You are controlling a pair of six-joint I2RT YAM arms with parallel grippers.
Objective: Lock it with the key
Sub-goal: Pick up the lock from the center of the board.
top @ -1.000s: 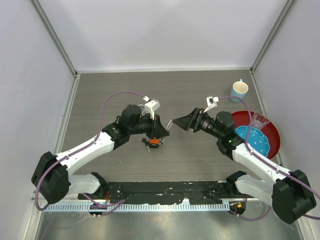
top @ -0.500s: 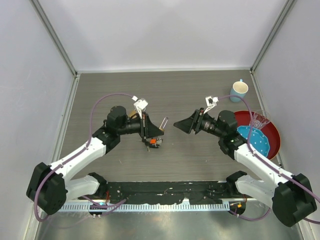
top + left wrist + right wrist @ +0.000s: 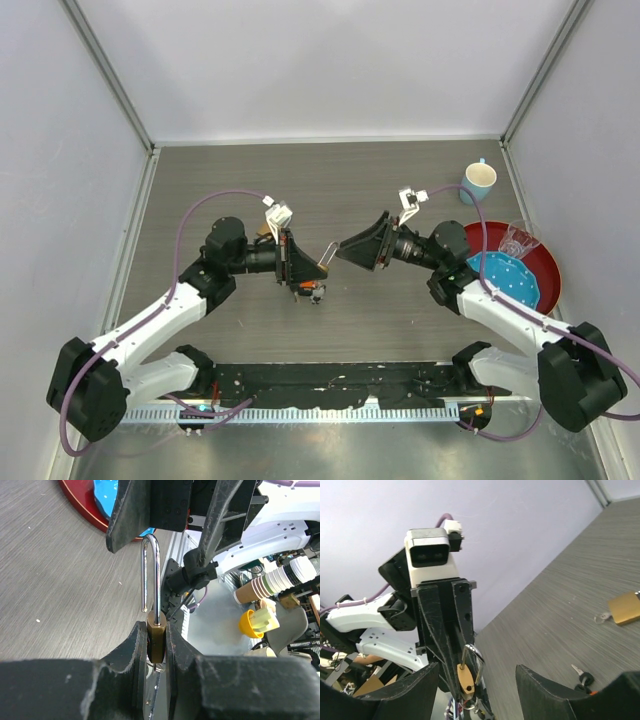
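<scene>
Gripping, left: the padlock is clamped by its brass body between the left fingers, which are closed on it. It is held up off the surface, left of centre.
Shackle: the shackle is seen open. One leg is seated in the body, the other leg is free just above it. It is pointed toward the right arm.
Under padlock: a small metal bit is seen at the bottom of the body in the left wrist view. Whether it is a key cannot be told.
Keys: a small bunch of keys with a black and orange tag is laid on the surface just below the held padlock in the top view, touched by neither arm.
Second padlock: a brass second padlock with a silver key at its end is seen lying on the surface in the right wrist view, apart from the keys.
Right fingers: the right fingers are spread open with nothing held. They are aimed at the shackle with tips near it, and no contact is seen.
Mug: the light blue mug is stood upright near the far right corner.
Plate: the red plate is set at the right edge of the surface beside the right arm. A blue dotted item and a clear glass are carried on it.
</scene>
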